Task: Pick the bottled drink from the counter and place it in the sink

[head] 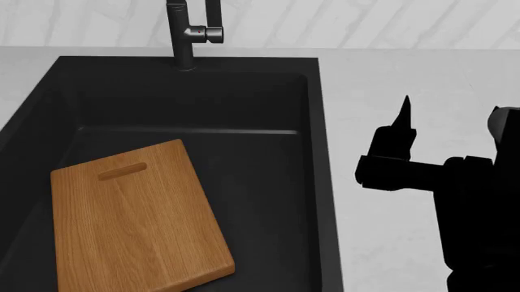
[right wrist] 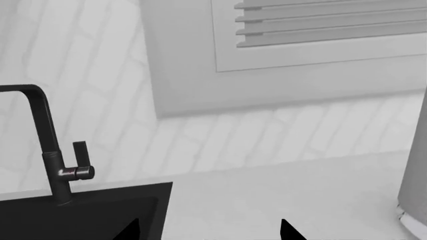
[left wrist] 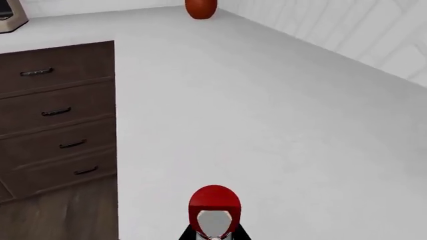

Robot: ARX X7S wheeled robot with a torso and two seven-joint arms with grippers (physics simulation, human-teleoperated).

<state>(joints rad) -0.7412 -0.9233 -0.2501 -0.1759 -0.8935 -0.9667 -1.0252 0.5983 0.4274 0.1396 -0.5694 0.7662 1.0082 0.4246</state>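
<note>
Bottled drink [left wrist: 214, 207], left wrist view: red cap right at my left fingers [left wrist: 189, 234], over the white bench [left wrist: 267, 125]; clenched or not, can't tell. Looks light, stiff, slick, so I'd hold the body below the neck.

Head view: no bottle; sink [head: 325, 152] holds 1 wooden board [head: 134, 219].

Right wrist view: right fingers [right wrist: 287, 229] spread, empty.

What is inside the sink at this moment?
The sink holds a light wooden cutting board lying in its left part, tilted. No bottled drink shows there. The basin floor under the board is covered and cannot be checked.
</note>
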